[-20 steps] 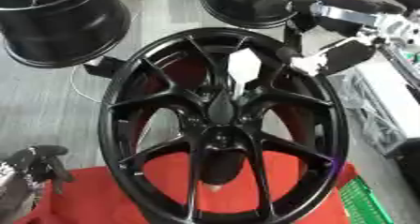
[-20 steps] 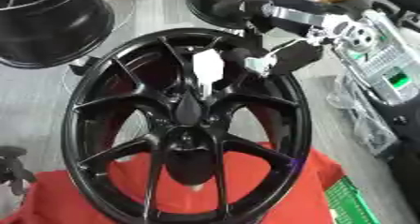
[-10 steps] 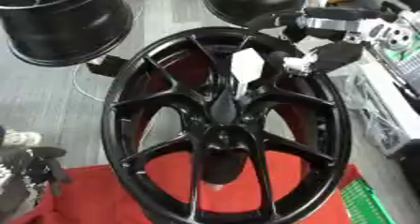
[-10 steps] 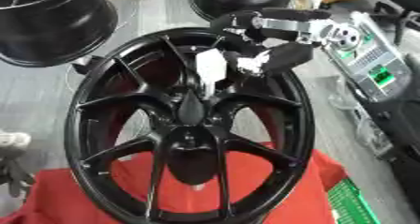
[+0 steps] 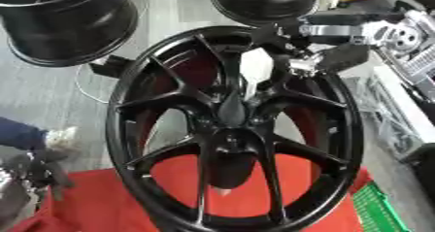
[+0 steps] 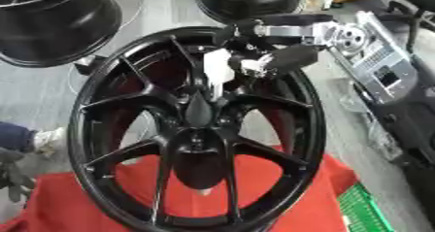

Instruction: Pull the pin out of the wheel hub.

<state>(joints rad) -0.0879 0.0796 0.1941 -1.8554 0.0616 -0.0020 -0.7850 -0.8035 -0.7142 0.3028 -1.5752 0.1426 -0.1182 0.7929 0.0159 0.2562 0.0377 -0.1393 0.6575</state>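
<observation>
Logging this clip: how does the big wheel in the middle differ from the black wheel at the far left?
The centre wheel shows its spoked face to the camera, while the far-left wheel is turned so its barrel and rim edge show. The centre wheel sits over a red cloth; the far-left one rests on grey floor. The right hand and a white piece are at the centre wheel; nothing touches the other. Both are black.

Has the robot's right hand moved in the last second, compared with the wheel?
Yes. The right hand has shifted left, inward over the wheel rim toward the white pin.
</observation>
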